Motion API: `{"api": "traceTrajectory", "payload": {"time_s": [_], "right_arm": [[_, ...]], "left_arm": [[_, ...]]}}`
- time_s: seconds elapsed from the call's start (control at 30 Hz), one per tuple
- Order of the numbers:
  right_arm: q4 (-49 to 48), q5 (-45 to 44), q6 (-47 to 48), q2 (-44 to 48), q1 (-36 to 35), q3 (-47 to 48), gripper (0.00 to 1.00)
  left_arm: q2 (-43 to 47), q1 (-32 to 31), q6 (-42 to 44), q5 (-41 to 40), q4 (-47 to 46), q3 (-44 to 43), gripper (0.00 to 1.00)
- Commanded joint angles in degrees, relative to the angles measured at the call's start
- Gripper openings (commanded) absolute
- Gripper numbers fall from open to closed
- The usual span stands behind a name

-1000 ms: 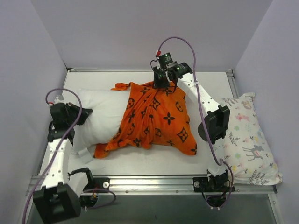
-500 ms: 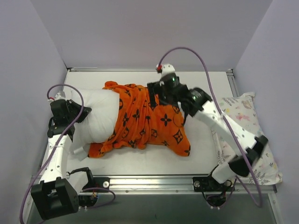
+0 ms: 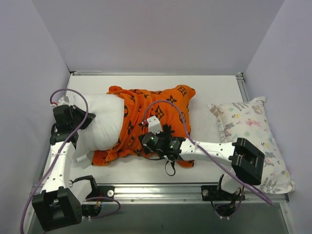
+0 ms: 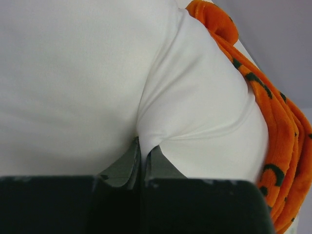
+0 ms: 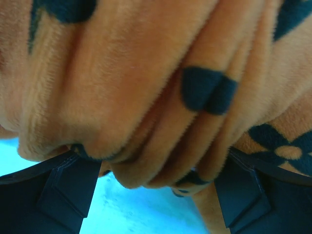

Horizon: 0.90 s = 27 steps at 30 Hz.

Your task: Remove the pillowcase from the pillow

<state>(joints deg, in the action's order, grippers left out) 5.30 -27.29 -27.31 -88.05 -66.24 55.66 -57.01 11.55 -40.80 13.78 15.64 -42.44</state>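
Right now I have the pillow (image 3: 100,122) lying crosswise on the table (image 3: 214,87), left of centre, with its left end bare and white. The pillowcase (image 3: 158,109) covers the rest of it: orange cloth with black motifs, rumpled, running from the middle of the pillow out to the right. One corner lies flat toward the far side of the table. Its near edge trails onto the table in front of the pillow.

My left gripper (image 3: 87,119) is at the bare end of the pillow. In the left wrist view its fingers (image 4: 131,163) are pressed almost together, pinching a small fold of the white pillow fabric, which is drawn into a taut crease above them. The orange cloth shows at the right edge of that view, apart from the fingers.

My right arm reaches low across the front of the table, and the right gripper (image 3: 146,141) sits at the near edge of the pillowcase, close to where the orange meets the white. From the right wrist camera the two fingers (image 5: 68,183) stand wide apart, and a thick bunch of fuzzy orange folds hangs down between them and reaches both. I cannot tell whether they are pressing on it. A strip of table shows below the cloth.

Off to the right, a second pillow (image 3: 253,139) with a pastel animal print lies at the table's edge, well apart from the orange cloth.
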Motion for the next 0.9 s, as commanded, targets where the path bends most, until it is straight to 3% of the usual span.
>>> {"api": "traceTrajectory", "payload": {"time_s": [0.0, 0.1, 0.23, 0.4, 0.63, 0.87], "right_arm": [[-11.01, -4.35, -4.75, -2.63, -2.14, 1.73, 0.90], [-12.06, -6.01, -8.36, -4.32, -4.67, 0.60, 0.90], [-9.72, -21.09, -12.23, -2.48, -12.23, -0.73, 0.92], [-6.71, -30.63, -18.64, 1.56, -19.01, -2.92, 0.94], [-5.56, -26.24, -23.40, -2.47, -20.16, -1.79, 0.96], [-14.34, -15.61, -21.65, -5.11, -11.82, -5.91, 0.96]], "left_arm": [[-0.47, 0.31, 2.65, -3.15, 3.34, -1.42, 0.00], [-0.82, 0.31, 3.44, -2.01, 3.26, -1.51, 0.00], [-0.64, 0.31, 5.02, -0.86, 3.78, -1.60, 0.00], [0.06, 0.31, 5.20, 0.37, 4.23, -1.69, 0.00], [0.15, 0.23, 5.55, 0.55, 5.02, -2.56, 0.00], [-0.20, 0.23, 6.34, 0.72, 5.63, -2.74, 0.00]]}}
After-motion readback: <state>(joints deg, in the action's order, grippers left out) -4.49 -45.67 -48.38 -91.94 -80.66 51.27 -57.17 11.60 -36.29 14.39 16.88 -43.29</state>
